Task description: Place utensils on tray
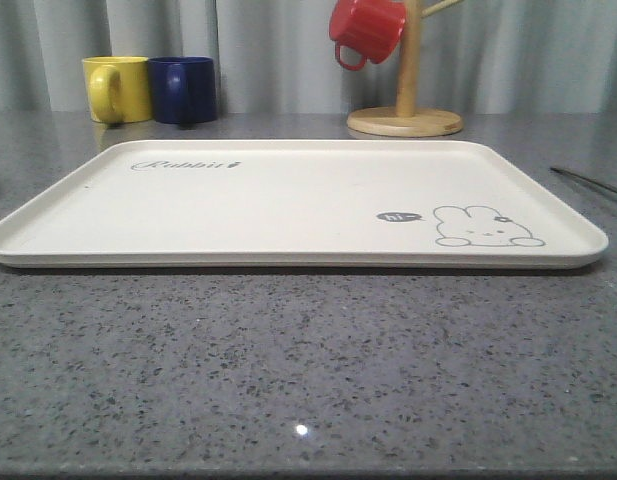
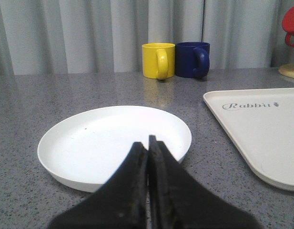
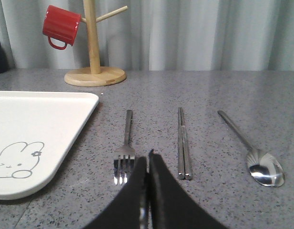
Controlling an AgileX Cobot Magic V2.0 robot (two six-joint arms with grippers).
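Observation:
The cream tray [image 1: 288, 200] with a rabbit drawing lies flat in the middle of the table with nothing on it; its edge also appears as tray [image 2: 261, 129] and tray [image 3: 37, 129]. To its right on the grey tabletop lie the utensils side by side: a fork [image 3: 125, 148], a pair of chopsticks [image 3: 183, 143] and a spoon [image 3: 254, 152]. My right gripper [image 3: 147, 157] is shut and empty, its tips just beside the fork's tines. My left gripper [image 2: 147, 143] is shut and empty, in front of a white plate [image 2: 113, 143].
A yellow mug [image 1: 116, 88] and a blue mug [image 1: 183, 90] stand at the back left. A wooden mug stand [image 1: 406, 110] with a red mug [image 1: 366, 30] hanging on it is behind the tray. A thin dark utensil end [image 1: 588, 182] shows at the right edge.

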